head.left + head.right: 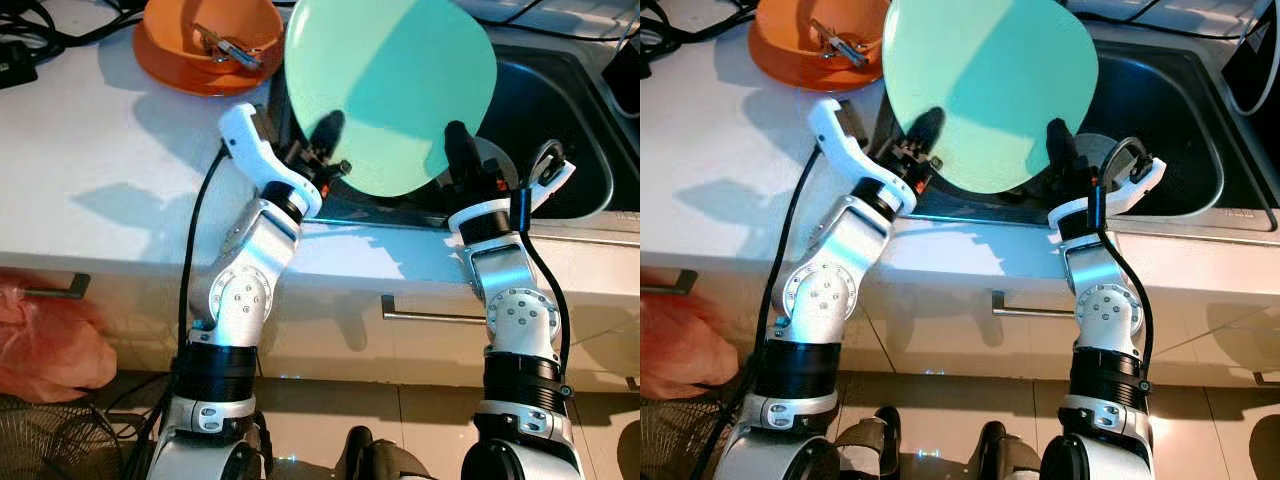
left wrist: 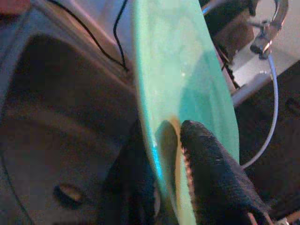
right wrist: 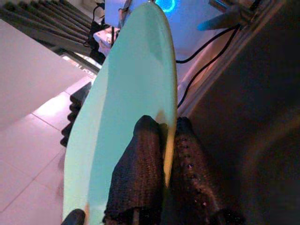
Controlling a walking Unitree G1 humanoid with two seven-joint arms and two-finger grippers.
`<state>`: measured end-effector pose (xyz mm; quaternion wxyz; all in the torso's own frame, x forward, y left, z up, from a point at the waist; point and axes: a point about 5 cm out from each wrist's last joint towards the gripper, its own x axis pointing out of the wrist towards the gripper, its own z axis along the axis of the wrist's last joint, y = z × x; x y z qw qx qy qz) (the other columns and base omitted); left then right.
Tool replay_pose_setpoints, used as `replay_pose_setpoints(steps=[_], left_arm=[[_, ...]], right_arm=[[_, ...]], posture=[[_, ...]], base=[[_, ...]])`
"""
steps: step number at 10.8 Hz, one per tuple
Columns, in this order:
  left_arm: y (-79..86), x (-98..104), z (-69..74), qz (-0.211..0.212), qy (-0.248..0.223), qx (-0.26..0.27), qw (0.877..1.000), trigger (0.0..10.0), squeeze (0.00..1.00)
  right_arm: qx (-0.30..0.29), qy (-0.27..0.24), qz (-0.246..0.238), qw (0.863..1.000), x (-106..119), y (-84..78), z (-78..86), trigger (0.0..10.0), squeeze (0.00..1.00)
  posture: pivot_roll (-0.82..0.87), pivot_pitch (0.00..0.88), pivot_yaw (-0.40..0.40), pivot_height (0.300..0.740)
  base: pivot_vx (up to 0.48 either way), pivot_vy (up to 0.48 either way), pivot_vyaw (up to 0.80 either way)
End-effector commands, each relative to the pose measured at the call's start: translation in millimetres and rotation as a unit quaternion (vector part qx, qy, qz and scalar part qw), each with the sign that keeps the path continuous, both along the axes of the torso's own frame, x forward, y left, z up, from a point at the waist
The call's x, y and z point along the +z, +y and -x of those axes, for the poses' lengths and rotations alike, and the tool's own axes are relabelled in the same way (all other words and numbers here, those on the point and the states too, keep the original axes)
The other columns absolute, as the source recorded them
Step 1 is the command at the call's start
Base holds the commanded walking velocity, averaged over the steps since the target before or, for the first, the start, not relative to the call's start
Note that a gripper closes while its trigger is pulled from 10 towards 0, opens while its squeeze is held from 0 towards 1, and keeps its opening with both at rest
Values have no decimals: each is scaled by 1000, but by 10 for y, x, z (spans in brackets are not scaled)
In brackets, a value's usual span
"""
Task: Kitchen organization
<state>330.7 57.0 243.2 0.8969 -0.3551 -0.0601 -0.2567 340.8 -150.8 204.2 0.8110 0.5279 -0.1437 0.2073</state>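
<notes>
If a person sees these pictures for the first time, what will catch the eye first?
First comes the large mint-green plate, held up on edge over the steel sink. The left gripper and the right gripper each pinch its lower rim, one at each side. Next is the orange bowl on the white counter to the left, with a metal utensil inside.

Both silver arms reach forward, raised; left claw (image 1: 322, 140) and right claw (image 1: 458, 145) each pinch a rim.
</notes>
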Motion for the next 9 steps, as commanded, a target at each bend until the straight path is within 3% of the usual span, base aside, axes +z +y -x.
replay_pose_setpoints(steps=[1,2,3,4,7,9], left_arm=[[-261,70,98,-1,-20,-53,998,10000,1000],[-259,61,96,-5,-18,-49,999,10000,1000],[-259,51,92,-14,-16,-48,999,10000,549],[-263,34,91,-28,-16,-46,998,10000,0],[-283,31,110,-102,-46,-38,993,10000,0],[-271,79,118,-179,-84,-28,980,10000,0]], right_arm=[[9,8,7,1000,-4,49,-15,0,0],[7,7,3,1000,1,38,-16,0,0],[1,7,-5,1000,19,16,-23,0,0],[-13,11,-11,1000,36,-28,-42,0,0],[-104,50,-20,993,32,-323,-133,0,0],[-139,52,2,989,98,-420,-171,0,0]], posture=[[179,209,-53,740],[180,210,-53,740],[181,214,-55,740],[181,214,-56,740],[183,213,-59,740],[184,210,-58,740]], base=[[0,0,0],[0,0,0],[0,0,0],[0,0,0],[0,0,0],[0,0,0]])
